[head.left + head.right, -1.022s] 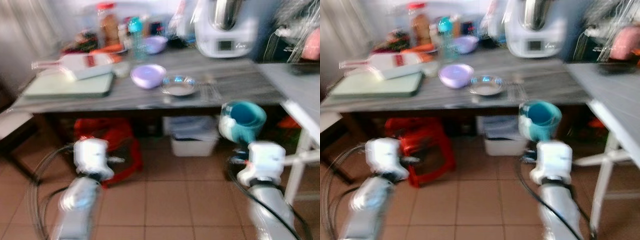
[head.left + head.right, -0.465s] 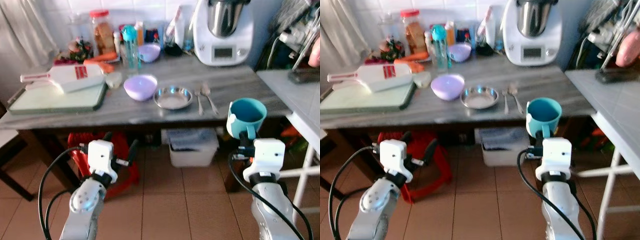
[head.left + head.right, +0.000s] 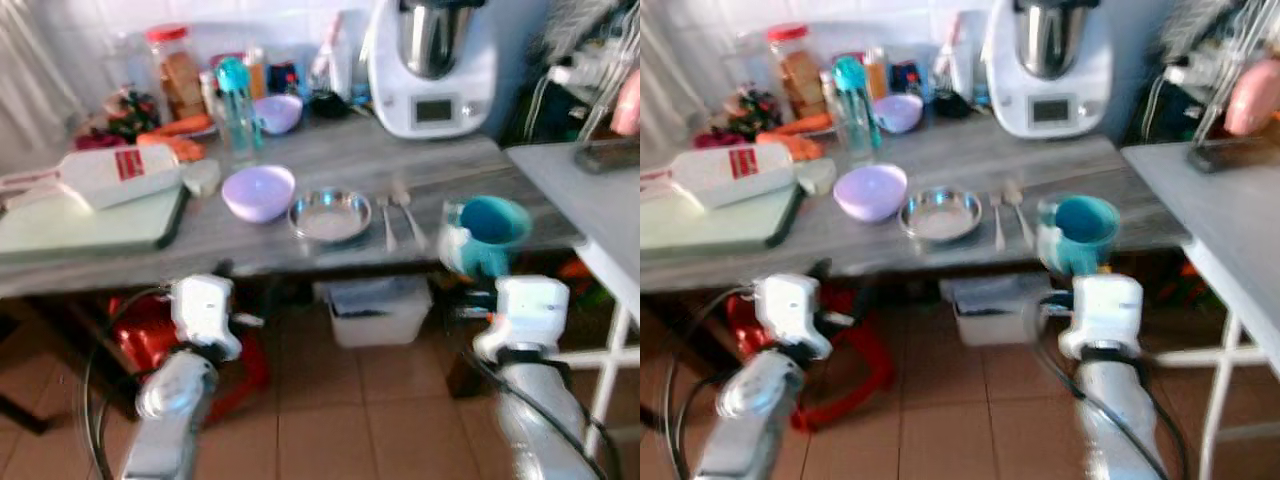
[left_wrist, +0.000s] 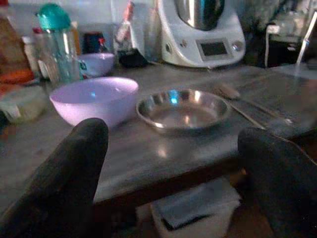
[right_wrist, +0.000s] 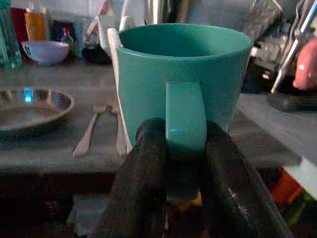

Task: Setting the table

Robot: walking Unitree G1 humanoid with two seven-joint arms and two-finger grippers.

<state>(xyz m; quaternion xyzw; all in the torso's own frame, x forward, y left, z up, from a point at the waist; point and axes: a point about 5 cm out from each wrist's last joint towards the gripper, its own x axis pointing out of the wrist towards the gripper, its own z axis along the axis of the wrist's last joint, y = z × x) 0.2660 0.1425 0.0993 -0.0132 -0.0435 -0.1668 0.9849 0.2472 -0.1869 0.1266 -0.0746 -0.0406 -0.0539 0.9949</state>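
On the grey wood-grain table (image 3: 350, 165), from left to right, stand a lilac plastic bowl (image 3: 258, 191) and a shallow round steel dish (image 3: 330, 215), both with nothing in them, then a metal fork and a metal spoon lying side by side. The left gripper (image 4: 173, 188) hovers just in front of the table's front edge with its black fingers (image 4: 67, 183) spread wide apart. Furthest right, the right gripper (image 5: 179, 173) pinches the handle of a teal ceramic mug (image 5: 185, 79), upright and empty as far as its inside shows, at the table's front edge just beside the spoon.

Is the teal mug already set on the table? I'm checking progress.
No, the right end effector holds the teal mug by its handle, off the table.
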